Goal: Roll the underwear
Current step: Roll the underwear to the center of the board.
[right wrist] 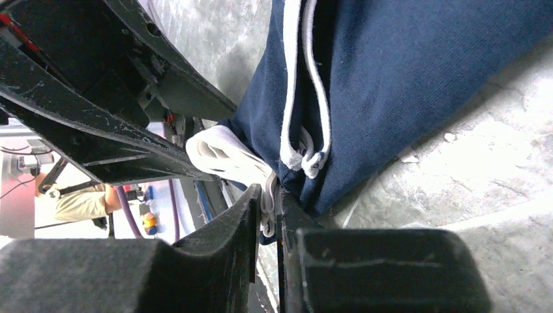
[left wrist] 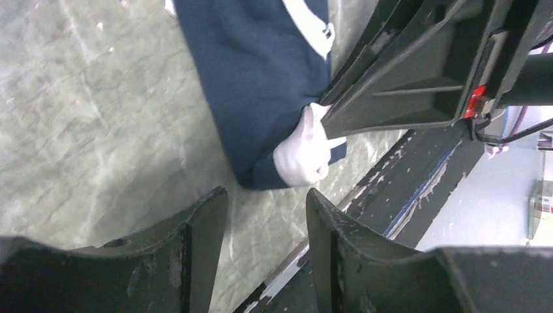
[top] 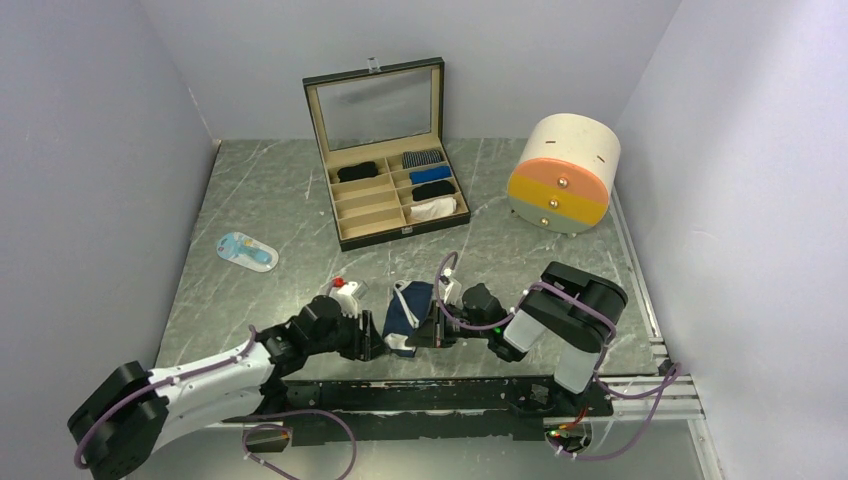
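R hand point(right wrist: 269, 195) nips navy underwear point(right wrist: 391, 85) — L hand point(left wrist: 267, 199) just beside.

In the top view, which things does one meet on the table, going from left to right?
Blue and white packet → navy underwear → round drawer unit. The open box overlaps the underwear sideways, so it is left out.

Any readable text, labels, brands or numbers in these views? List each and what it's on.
No readable text in any view.
Any print on the blue-and-white packet is too small to read.
No lettering shows on the navy underwear, the compartment case or the round drawer unit.
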`<state>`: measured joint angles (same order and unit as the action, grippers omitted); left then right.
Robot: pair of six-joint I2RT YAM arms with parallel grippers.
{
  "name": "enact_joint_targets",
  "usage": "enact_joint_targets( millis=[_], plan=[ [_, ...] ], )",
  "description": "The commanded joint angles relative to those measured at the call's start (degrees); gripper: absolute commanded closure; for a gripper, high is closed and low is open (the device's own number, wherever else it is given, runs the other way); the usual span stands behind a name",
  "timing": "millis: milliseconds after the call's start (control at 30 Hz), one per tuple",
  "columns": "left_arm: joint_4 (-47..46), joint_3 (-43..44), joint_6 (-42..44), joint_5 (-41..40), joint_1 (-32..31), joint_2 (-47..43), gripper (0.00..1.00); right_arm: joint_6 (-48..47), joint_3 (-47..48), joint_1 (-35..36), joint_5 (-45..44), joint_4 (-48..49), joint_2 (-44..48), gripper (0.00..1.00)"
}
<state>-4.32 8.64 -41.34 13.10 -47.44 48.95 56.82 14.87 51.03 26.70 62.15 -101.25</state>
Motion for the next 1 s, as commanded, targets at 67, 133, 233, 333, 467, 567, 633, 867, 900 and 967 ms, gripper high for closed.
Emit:
enact_joint_targets(
  millis=[67, 133, 233, 333, 467, 567, 633, 867, 900, 967],
  plan=[
    [-6.13, 1.26, -2.13, -4.77, 0.07, 5.87, 0.46, -1.6, -0.34, -0.41, -0.34, -0.28, 0.42, 0.79],
    [-9.07, 1.0, -3.47, -4.49, 0.09, 6.92, 0.45, -2.44, -0.01, -0.47, -1.01, -2.58, 1.71, 0.76],
    [-12.92, -0.58, -5.14, -2.82, 0.07, 8.02, 0.44, -3.9, 0.52, -0.42, -1.49, -5.8, 3.74, 0.74],
    [-12.22, -1.72, -7.17, -5.42, 0.07, 8.8, 0.47, -4.9, 0.66, -0.42, -1.15, -6.84, 5.73, 0.68],
    [-11.19, -2.78, -9.42, -7.86, 0.11, 9.14, 0.51, -6.39, -0.24, -0.4, -0.71, -5.49, 8.91, 0.51],
    [-10.32, -3.17, -10.54, -8.79, 0.07, 9.57, 0.53, -8.99, 0.83, -0.34, 0.27, -8.19, 10.57, 0.47],
    [-11.55, -3.64, -10.71, -8.44, 0.07, 10.11, 0.54, -10.08, 1.61, -0.31, 0.35, -10.13, 10.99, 0.47],
    [-14.9, -4.19, -12.2, -7.6, 0.09, 13.0, 0.57, -9.95, 4.39, -0.32, 1.14, -11.53, 9.16, 0.64],
    [-14.7, -3.98, -12.02, -7.54, 0.07, 13.21, 0.58, -9.63, 4.45, -0.31, 0.48, -11.5, 9.0, 0.7],
    [-12.95, -3.18, -11.7, -7.92, 0.08, 13.5, 0.58, -8.66, 4.3, -0.31, -0.88, -11.46, 8.85, 0.92]
  ],
)
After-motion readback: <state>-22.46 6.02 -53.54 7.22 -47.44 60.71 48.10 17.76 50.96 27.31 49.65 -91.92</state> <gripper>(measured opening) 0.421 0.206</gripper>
